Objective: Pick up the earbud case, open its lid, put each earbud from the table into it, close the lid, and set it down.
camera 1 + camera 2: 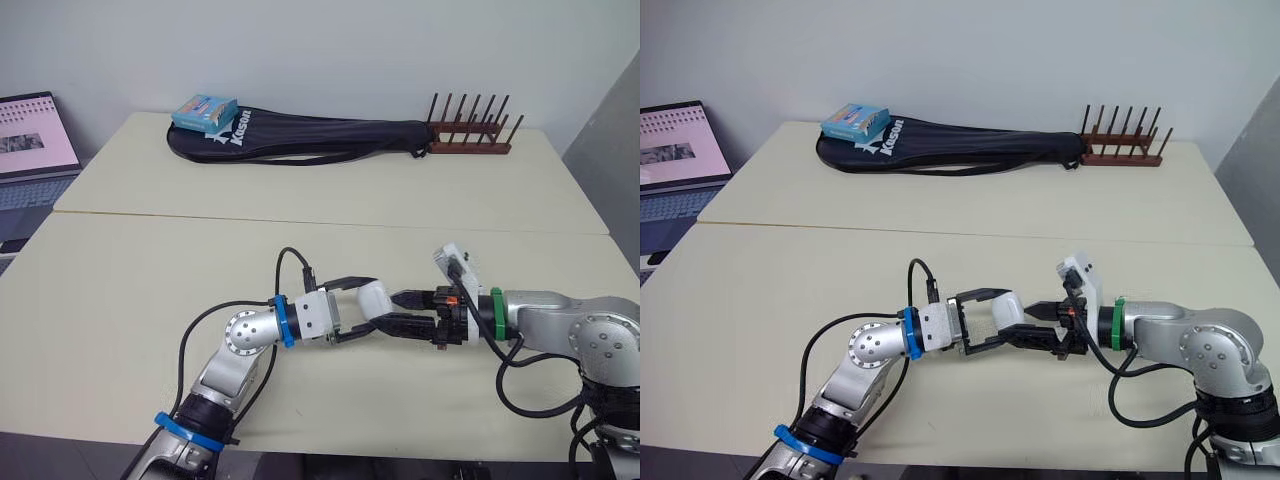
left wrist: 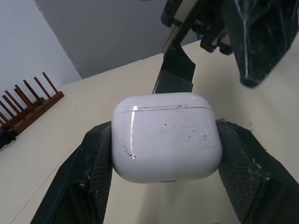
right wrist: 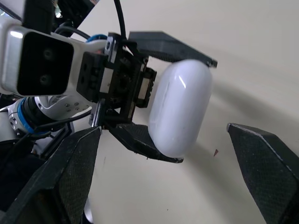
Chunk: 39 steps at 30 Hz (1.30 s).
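Note:
The white earbud case [image 1: 373, 298] has its lid closed and is held a little above the cream table [image 1: 150, 300], near the front middle. My left gripper [image 1: 362, 310] is shut on it, one black finger [image 2: 96, 158] pressing on each side of the case [image 2: 166, 137]. My right gripper [image 1: 392, 312] faces it from the right and is open. Its fingertips [image 3: 79, 163] stand to either side of the case [image 3: 180, 107], close to it but not touching.
At the back of the table lies a black racket bag [image 1: 300, 135] with a blue box [image 1: 205, 112] on its left end. A wooden peg rack [image 1: 470, 135] stands at the back right. A laptop [image 1: 30, 140] sits off the table's left edge.

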Tool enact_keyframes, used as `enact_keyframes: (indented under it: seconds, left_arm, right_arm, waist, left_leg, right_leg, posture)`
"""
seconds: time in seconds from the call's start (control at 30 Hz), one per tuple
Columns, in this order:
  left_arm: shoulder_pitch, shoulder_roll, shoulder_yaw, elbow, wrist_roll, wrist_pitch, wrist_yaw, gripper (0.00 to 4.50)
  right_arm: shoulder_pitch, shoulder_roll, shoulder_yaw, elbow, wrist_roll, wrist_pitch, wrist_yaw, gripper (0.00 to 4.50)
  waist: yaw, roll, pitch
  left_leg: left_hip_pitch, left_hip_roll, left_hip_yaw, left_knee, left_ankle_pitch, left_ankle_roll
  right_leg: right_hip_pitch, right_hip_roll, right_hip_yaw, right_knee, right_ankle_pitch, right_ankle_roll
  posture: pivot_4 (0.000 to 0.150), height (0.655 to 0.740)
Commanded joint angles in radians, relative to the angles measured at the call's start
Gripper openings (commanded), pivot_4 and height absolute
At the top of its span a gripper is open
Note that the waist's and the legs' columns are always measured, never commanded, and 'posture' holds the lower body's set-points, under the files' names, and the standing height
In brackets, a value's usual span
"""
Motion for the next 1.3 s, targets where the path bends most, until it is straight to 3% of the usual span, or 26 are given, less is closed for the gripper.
enact_keyframes:
  seconds: [0.03, 0.3, 0.4, 0.7, 0.97, 1.13, 1.3]
  left_arm:
    - [-0.018, -0.009, 0.002, -0.016, -0.003, -0.035, 0.004, 2.8]
    - [-0.032, -0.015, 0.001, -0.012, 0.0, -0.038, 0.008, 2.8]
    - [-0.04, -0.018, 0.001, -0.013, -0.004, -0.036, 0.008, 2.8]
    - [-0.038, -0.024, 0.001, -0.023, -0.012, -0.034, 0.003, 2.8]
    - [-0.049, -0.044, 0.016, -0.013, -0.008, -0.048, 0.034, 2.8]
    - [-0.06, -0.012, 0.026, -0.017, -0.021, 0.034, 0.012, 4.45]
    - [-0.087, 0.108, 0.047, -0.064, -0.113, 0.365, -0.087, 4.5]
  right_arm:
    - [-0.03, 0.021, 0.002, 0.012, 0.019, -0.002, 0.01, 4.5]
    - [-0.055, 0.04, 0.018, 0.064, -0.001, -0.007, 0.056, 4.5]
    - [-0.062, 0.03, 0.025, 0.079, -0.017, -0.012, 0.083, 3.99]
    - [-0.084, 0.04, 0.023, 0.116, -0.042, -0.014, 0.119, 0.91]
    - [-0.103, 0.038, 0.027, 0.13, -0.055, -0.014, 0.148, 0.84]
    - [-0.119, 0.026, 0.033, 0.133, -0.081, -0.02, 0.176, 0.84]
    - [-0.161, -0.053, 0.099, 0.106, -0.213, -0.1, 0.256, 0.84]
  waist:
    - [0.0, 0.0, 0.0]
    - [0.0, 0.0, 0.0]
    - [-0.001, 0.0, 0.0]
    - [0.0, 0.0, 0.0]
    - [0.0, 0.0, 0.0]
    - [0.0, 0.0, 0.0]
    - [-0.003, 0.001, 0.0]
  left_leg:
    - [0.0, 0.0, 0.0, 0.0, 0.0, 0.0]
    - [-0.001, 0.0, -0.001, 0.0, 0.0, 0.0]
    - [-0.001, 0.0, -0.001, 0.0, 0.0, 0.0]
    - [-0.001, 0.0, -0.001, 0.001, 0.0, 0.0]
    - [-0.001, 0.0, -0.001, 0.001, 0.0, 0.0]
    - [-0.001, 0.0, -0.002, 0.001, 0.0, 0.0]
    - [-0.001, 0.0, -0.002, 0.001, 0.0, 0.0]
  right_leg:
    - [0.0, 0.0, 0.0, 0.0, 0.0, 0.0]
    - [0.0, 0.0, -0.003, 0.0, 0.0, 0.0]
    - [0.0, 0.0, -0.003, 0.0, 0.0, 0.0]
    - [0.0, 0.0, -0.004, 0.0, 0.0, 0.0]
    - [0.0, 0.0, -0.004, 0.0, 0.0, 0.0]
    - [0.0, 0.0, -0.004, 0.001, 0.0, 0.0]
    - [-0.002, 0.0, -0.005, 0.003, 0.0, 0.0]
  posture:
    - [0.15, 0.7315]
    - [0.15, 0.7315]
    - [0.15, 0.7315]
    - [0.15, 0.7315]
    - [0.15, 0.7315]
    - [0.15, 0.7315]
    - [0.15, 0.7315]
